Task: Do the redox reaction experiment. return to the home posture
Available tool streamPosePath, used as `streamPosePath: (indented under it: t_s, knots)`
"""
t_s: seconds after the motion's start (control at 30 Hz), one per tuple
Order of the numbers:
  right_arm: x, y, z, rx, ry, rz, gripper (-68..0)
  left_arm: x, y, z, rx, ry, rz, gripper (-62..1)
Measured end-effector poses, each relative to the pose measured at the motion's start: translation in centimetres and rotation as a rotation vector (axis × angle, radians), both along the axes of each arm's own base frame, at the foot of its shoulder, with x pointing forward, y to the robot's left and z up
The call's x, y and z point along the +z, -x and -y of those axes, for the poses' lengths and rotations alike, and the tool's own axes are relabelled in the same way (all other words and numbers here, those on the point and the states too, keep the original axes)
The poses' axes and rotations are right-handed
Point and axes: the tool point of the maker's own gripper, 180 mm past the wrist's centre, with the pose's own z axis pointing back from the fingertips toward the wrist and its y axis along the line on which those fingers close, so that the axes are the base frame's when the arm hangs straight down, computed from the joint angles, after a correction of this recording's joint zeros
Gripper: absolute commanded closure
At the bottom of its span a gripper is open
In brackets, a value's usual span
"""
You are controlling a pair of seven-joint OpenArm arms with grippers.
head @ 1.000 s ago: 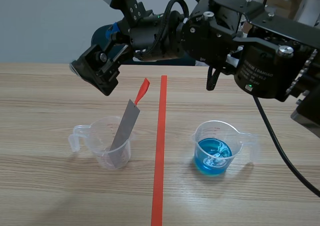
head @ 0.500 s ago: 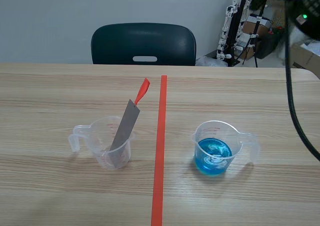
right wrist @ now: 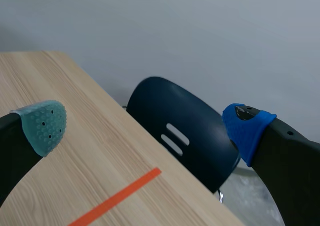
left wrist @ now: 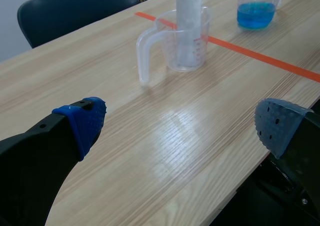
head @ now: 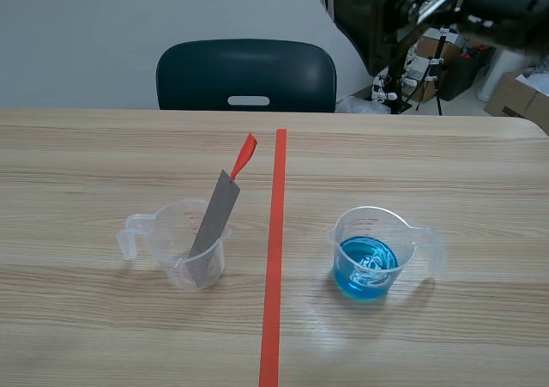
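Observer: Strip first. Grey metal strip (head: 214, 224) with a red tab stands tilted in the clear cup (head: 184, 254), bottom end inside, top end leaning out over the rim. No tool on it.

Recorder: Where from the left tool?

Observer: Left tool (left wrist: 180, 123) is spread wide, nothing between the pads. Cup and strip are ahead of it, well apart, handle turned toward the tool. Cup of blue liquid (left wrist: 256, 5) is farther ahead, beyond the tape line (left wrist: 260, 58). The tool hangs low over the near edge of the table (left wrist: 150, 151).

Recorder: Right tool?

Observer: Right tool (right wrist: 145, 127) is also wide and empty. Ahead of it are only the chair (right wrist: 185, 136), a grey wall and a stretch of table. Neither cup is near it. Scene view puts the right arm (head: 429, 5) raised high, above the far side of the table.

Recorder: Progress?

Observer: Judging by layout, the bench work looks finished. Strip is parked in the clear cup, blue solution stands alone, both tools are empty and well off the cups. What is left is the retreat itself. Left arm is out of the scene view, so probably close to home. Right arm looks mid-air, not yet parked. I can see nothing in its path.
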Motion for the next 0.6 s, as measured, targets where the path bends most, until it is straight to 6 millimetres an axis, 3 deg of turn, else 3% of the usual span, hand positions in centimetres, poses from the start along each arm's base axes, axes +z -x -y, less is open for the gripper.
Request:
streamPosePath:
  t_s: [0.1, 0.2, 0.4, 0.6]
  knots:
    - [-2.3, 0.7, 2.3, -0.06, 0.032, -0.043, -67.9, 2.5, -1.9, -0.6, 0.008, 0.074, 0.021, -62.3]
    - [-3.3, 1.1, 5.1, -0.135, 0.044, -0.073, -67.9, 5.3, -4.0, -0.4, -0.027, 0.159, 0.041, -62.3]
    - [-1.5, 1.9, 11.0, -0.3, 0.046, -0.027, -67.9, 5.2, -7.8, 1.1, -0.078, 0.017, -0.061, -62.3]
    - [-1.1, 3.8, 14.5, -0.406, 0.043, 0.01, -67.9, 6.7, -10.2, 3.0, -0.099, -0.083, -0.017, -62.3]
